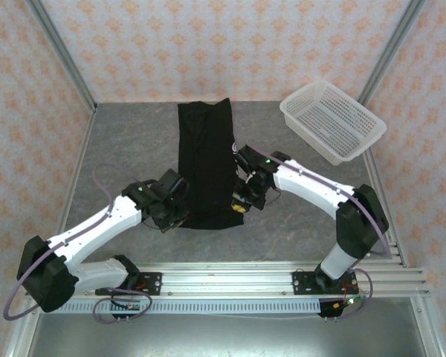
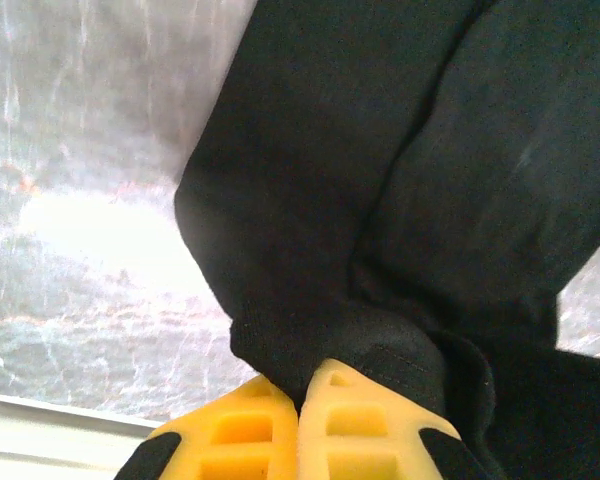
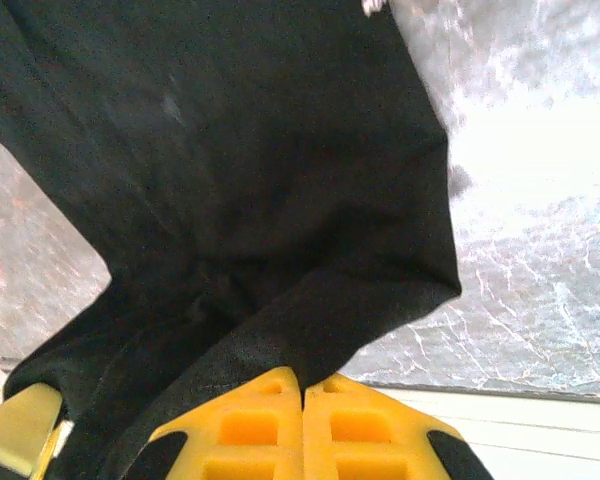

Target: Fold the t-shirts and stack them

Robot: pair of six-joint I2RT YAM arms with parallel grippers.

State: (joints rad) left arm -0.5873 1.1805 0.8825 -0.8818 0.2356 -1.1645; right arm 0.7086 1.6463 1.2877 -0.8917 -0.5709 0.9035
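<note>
Top external: t-shirt (image 1: 204,149) hem is being gripped by left pincer (image 1: 178,215) and right pincer (image 1: 239,207); uneven pulling risks skew

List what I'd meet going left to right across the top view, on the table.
The left gripper, shut on the near left corner of the t-shirt → the black t-shirt itself → the right gripper, shut on its near right corner → the white basket, farther back.

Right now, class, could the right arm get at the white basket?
Probably, though not freely: bare table lies between, but the right pincer is shut on the t-shirt and should let go before heading to the basket.
</note>
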